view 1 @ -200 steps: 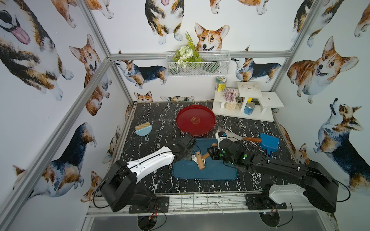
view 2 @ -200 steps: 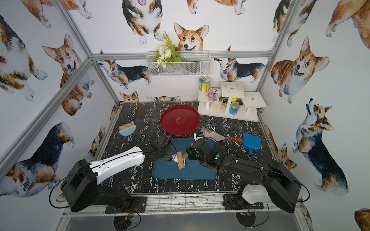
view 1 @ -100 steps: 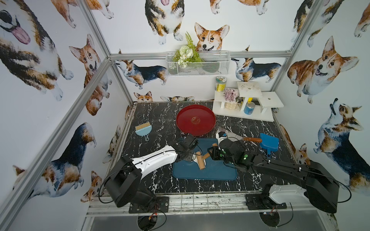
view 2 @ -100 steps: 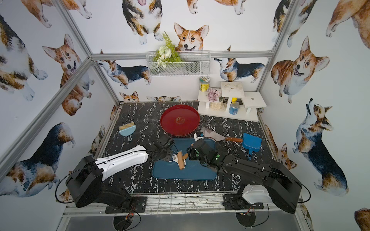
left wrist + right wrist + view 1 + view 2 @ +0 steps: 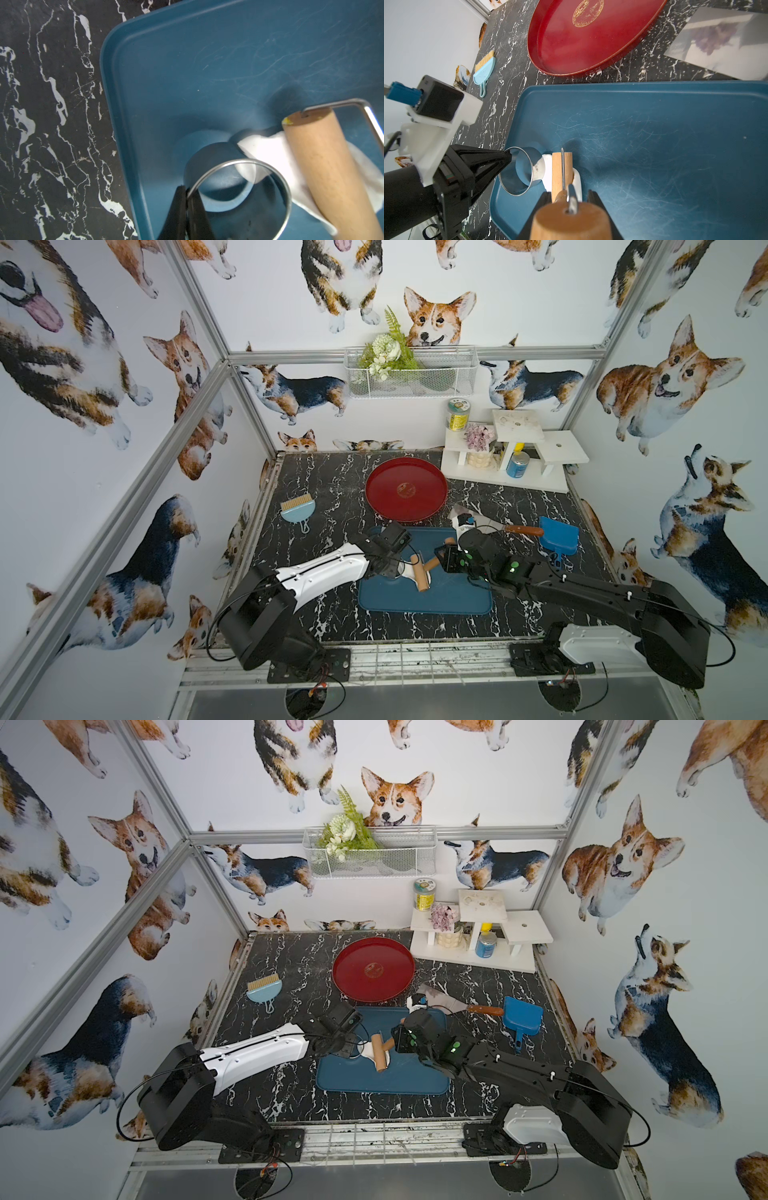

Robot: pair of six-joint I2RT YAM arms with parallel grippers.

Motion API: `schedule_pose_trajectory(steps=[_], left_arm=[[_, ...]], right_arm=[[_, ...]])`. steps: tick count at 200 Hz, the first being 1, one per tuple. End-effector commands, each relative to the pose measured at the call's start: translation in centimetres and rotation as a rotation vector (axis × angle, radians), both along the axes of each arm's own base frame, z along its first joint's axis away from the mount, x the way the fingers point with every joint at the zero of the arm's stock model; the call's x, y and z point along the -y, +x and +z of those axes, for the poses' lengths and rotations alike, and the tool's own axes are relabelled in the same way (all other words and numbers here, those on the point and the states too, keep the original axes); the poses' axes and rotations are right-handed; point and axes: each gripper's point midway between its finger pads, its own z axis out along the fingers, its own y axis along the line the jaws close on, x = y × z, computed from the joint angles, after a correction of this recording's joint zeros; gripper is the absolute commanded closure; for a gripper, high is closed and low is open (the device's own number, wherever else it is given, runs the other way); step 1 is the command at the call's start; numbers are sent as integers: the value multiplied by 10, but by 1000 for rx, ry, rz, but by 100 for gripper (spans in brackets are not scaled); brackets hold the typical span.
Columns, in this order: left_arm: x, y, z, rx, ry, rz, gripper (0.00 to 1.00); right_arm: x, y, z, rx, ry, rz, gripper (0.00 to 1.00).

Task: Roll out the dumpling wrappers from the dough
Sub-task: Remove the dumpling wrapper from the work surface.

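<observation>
Atop the dough [image 5: 268, 153] sits the wooden roller [image 5: 328, 166], metal ring [image 5: 207, 158] just beside.

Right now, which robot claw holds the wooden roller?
The right gripper, clamped on the wooden roller by its handle; the left gripper pinches the round metal cutter ring instead.

We count two grippers: the left gripper [image 5: 187, 195] and the right gripper [image 5: 570, 197]. On the table we count one blue tray [image 5: 436, 601], one red plate [image 5: 382, 497], one wooden roller [image 5: 420, 576], one metal ring cutter [image 5: 537, 166] and one sheet of dough [image 5: 268, 153]. We also count one scraper [image 5: 525, 530], one light-blue brush [image 5: 297, 510] and one blue dustpan [image 5: 559, 535]. At the back we count one white shelf unit [image 5: 507, 481], two tins, a yellow-green tin [image 5: 458, 414] and a blue tin [image 5: 517, 464], one wire basket [image 5: 432, 377] and one green-and-white posy [image 5: 386, 352].
</observation>
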Motion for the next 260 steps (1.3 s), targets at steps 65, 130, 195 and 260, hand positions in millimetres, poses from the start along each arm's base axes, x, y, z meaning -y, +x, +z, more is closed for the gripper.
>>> schedule_pose_trajectory(steps=[65, 130, 195, 260], left_arm=[[-3, -1, 0, 2, 9, 6, 100], [-4, -1, -2, 5, 10, 9, 100], [-7, -1, 1, 16, 9, 19, 100], [-6, -2, 1, 20, 2, 20, 100]], right_arm=[[42, -17, -33, -65, -226, -7, 100], [62, -17, -39, -91, -254, -43, 100], [67, -20, -40, -99, -281, -30, 100], [86, -20, -41, -120, -309, -91, 100]])
